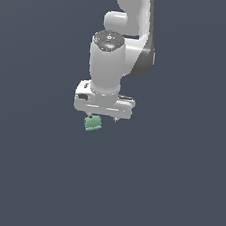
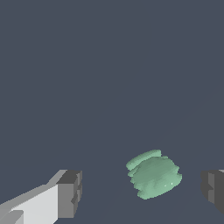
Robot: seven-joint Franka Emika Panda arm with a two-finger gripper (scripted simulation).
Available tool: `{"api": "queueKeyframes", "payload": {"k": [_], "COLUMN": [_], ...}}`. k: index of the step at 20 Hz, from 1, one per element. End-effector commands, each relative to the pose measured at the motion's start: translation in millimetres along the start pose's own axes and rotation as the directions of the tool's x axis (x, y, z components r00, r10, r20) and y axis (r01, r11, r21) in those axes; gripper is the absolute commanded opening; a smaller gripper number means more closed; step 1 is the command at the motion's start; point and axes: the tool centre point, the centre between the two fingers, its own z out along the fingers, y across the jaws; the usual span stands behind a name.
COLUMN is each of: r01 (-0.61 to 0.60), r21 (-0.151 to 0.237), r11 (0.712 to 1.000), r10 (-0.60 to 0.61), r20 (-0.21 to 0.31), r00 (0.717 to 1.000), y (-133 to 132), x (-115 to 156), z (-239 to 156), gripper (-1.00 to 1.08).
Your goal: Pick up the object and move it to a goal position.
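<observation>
Wrist view puts the mint-green block point(image 2: 154, 174) between your gripper's point(image 2: 142, 192) two dark pads point(image 2: 70, 192) — nearer one pad than the other, touching neither. Your jaws stand wide apart and hold nothing. In the exterior view the block point(image 1: 93, 123) sits on the plain grey floor just under the fingertips, toward that view's left — I judge you should centre before closing.

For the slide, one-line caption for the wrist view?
Open gripper poised around the mint-green block, fingers apart on either side, not touching it.
</observation>
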Motion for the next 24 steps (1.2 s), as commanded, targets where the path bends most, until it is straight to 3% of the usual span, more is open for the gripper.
{"api": "queueKeyframes", "payload": {"k": [1, 9, 14, 19, 24], "r01": [-0.007, -0.104, -0.213, -0.355, -0.497], "r21": [0.001, 0.004, 0.008, 0.01, 0.01], "r11": [1.0, 0.995, 0.977, 0.935, 0.867], "r10": [0.007, 0.104, 0.213, 0.355, 0.497], "r20": [0.001, 0.005, 0.009, 0.016, 0.023], "r00": [1.0, 0.995, 0.977, 0.935, 0.867], "y": [-0.5, 4.3, 9.5, 16.6, 24.4], "x": [-0.5, -5.5, -11.2, -19.2, -28.1], "z": [0.9, 8.5, 17.0, 28.0, 39.3], "gripper": [1.0, 1.0, 1.0, 1.0, 1.0]}}
